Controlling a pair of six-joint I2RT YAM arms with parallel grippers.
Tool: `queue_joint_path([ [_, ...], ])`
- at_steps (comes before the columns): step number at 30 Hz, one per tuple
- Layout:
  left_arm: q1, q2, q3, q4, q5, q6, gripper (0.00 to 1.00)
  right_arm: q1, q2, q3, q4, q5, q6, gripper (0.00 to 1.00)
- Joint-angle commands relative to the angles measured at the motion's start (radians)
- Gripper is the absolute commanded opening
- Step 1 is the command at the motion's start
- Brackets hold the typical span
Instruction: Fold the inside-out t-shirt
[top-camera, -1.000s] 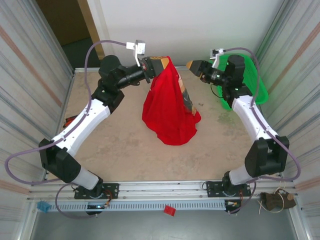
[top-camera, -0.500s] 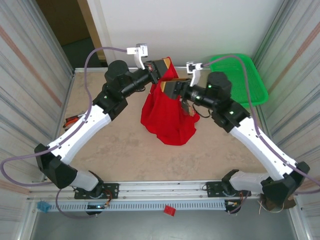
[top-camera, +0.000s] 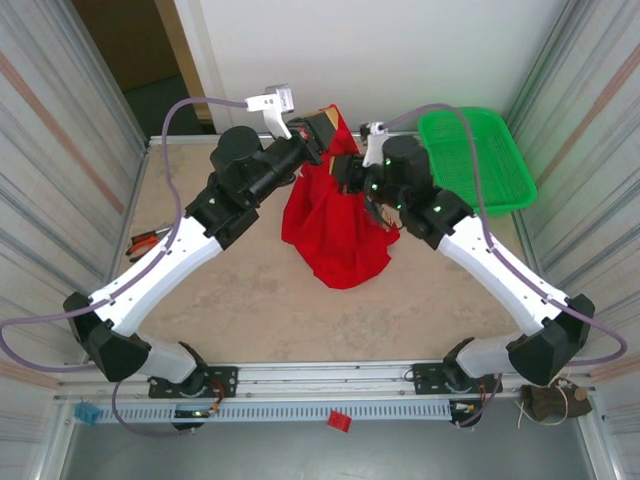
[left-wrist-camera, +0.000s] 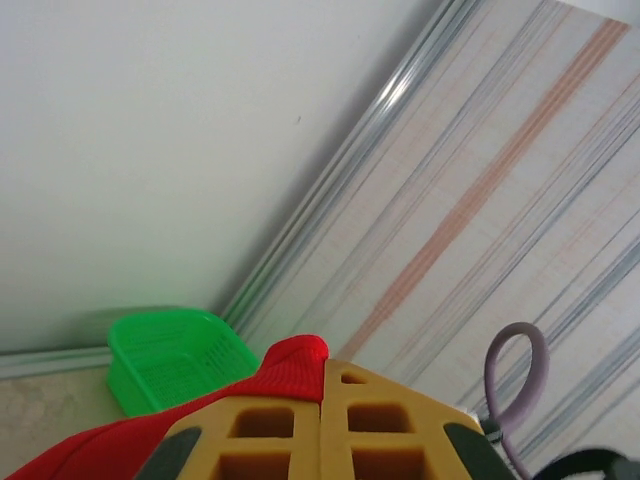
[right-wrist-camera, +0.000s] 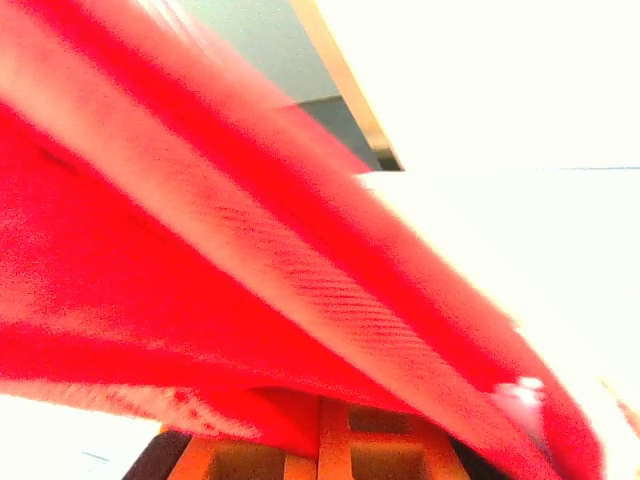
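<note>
The inside-out t-shirt (top-camera: 335, 240) is a bright red bundle hanging from its top, with its lower folds resting on the beige table (top-camera: 250, 300). My left gripper (top-camera: 325, 128) is raised at the back centre and shut on the shirt's top edge. In the left wrist view a red cloth tip (left-wrist-camera: 290, 365) pokes out between the closed yellow fingers (left-wrist-camera: 380, 420). My right gripper (top-camera: 343, 168) presses into the shirt from the right, just below the left one. In the right wrist view, red cloth (right-wrist-camera: 200, 270) drapes over the right gripper (right-wrist-camera: 320, 412), whose jaws are closed on a fold.
A green mesh basket (top-camera: 475, 155) stands at the back right corner and is also seen as a green basket (left-wrist-camera: 170, 365) in the left wrist view. An orange-handled tool (top-camera: 148, 242) lies by the left wall. Corrugated walls (top-camera: 60, 150) close in both sides.
The right arm swung left from the basket to the hanging shirt and its jaws closed on the cloth. The left arm lifted slightly and kept its hold.
</note>
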Motion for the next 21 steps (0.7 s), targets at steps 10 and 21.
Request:
queue_joint_path([
  [10, 0.084, -0.051, 0.143, -0.060, 0.032, 0.144, 0.26, -0.311, -0.012, 0.163, 0.008, -0.783, -0.034, 0.00],
  [21, 0.199, -0.239, -0.296, -0.109, 0.252, 0.328, 0.50, -0.392, 0.041, 0.148, 0.103, -0.935, 0.035, 0.00],
])
